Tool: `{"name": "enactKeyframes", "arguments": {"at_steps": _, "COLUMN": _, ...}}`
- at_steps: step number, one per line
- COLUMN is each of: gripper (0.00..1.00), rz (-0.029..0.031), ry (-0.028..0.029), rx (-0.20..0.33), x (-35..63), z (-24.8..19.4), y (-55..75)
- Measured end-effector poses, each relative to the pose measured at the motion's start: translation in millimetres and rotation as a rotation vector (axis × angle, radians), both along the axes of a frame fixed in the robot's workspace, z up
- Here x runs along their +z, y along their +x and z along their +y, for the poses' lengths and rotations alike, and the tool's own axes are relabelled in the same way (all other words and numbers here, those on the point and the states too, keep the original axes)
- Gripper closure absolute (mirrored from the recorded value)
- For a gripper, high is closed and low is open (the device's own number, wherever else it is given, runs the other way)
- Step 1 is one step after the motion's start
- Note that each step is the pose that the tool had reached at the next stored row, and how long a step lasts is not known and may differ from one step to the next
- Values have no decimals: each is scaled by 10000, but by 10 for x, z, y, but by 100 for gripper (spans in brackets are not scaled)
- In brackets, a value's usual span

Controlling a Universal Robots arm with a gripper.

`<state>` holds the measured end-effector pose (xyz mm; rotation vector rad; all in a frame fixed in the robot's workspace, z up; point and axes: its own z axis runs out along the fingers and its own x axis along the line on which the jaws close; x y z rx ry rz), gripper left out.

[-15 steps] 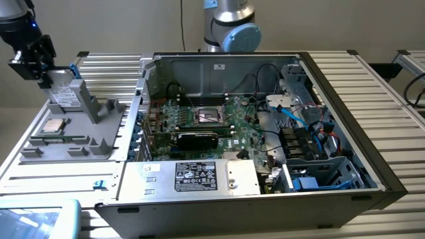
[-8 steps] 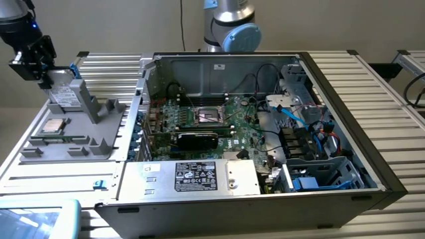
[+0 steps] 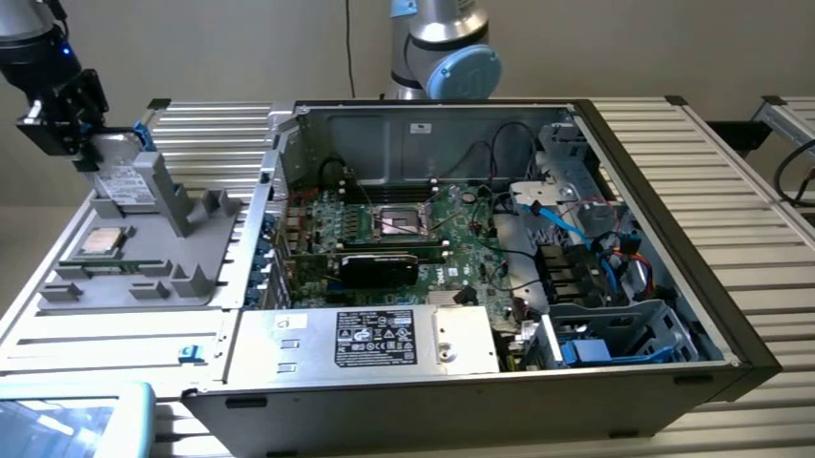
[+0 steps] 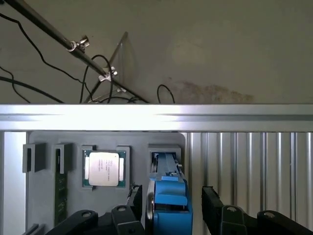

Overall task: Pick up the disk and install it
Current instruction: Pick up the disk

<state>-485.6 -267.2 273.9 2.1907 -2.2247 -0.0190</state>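
The disk (image 3: 126,178) stands on edge in a slot of the grey fixture (image 3: 153,272), at the exterior view's left; its white label and blue carrier show. My gripper (image 3: 79,143) hangs right at the disk's upper far end. In the wrist view, the blue carrier of the disk (image 4: 168,198) sits between the two black fingers (image 4: 211,201) of my gripper (image 4: 173,198). There is a clear gap on one side, so the gripper is open and grips nothing.
An open computer case (image 3: 637,124) fills the middle, with a motherboard (image 3: 407,234), a silver box with a black label (image 3: 369,339) and a blue-trimmed drive bay (image 3: 612,343). A square processor chip (image 3: 102,243) lies in the fixture. The table is slatted aluminium (image 3: 713,153).
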Motion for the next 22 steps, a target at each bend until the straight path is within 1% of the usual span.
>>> {"name": "enactKeyframes", "arguments": {"at_steps": 2, "gripper": 40, "rz": -1, "ry": 0, "rx": -9, "x": -2, "z": 0, "y": 0}}
{"name": "enactKeyframes", "arguments": {"at_steps": 3, "gripper": 42, "rz": -1, "ry": 0, "rx": -12, "x": -3, "z": 0, "y": 0}}
{"name": "enactKeyframes", "arguments": {"at_steps": 5, "gripper": 55, "rz": -1, "ry": 0, "rx": -18, "x": -3, "z": 0, "y": 0}}
{"name": "enactKeyframes", "arguments": {"at_steps": 6, "gripper": 55, "rz": 0, "ry": -1, "rx": -21, "x": -3, "z": 0, "y": 0}}
{"name": "enactKeyframes", "arguments": {"at_steps": 7, "gripper": 61, "rz": -1, "ry": 1, "rx": -24, "x": -3, "z": 0, "y": 0}}
{"name": "enactKeyframes", "arguments": {"at_steps": 8, "gripper": 62, "rz": 1, "ry": 0, "rx": -26, "x": -3, "z": -1, "y": 0}}
{"name": "enactKeyframes", "arguments": {"at_steps": 13, "gripper": 62, "rz": 0, "ry": 0, "rx": -63, "x": -3, "z": -13, "y": 0}}
{"name": "enactKeyframes", "arguments": {"at_steps": 22, "gripper": 62, "rz": -77, "ry": 1, "rx": -117, "x": 3, "z": -19, "y": -1}}
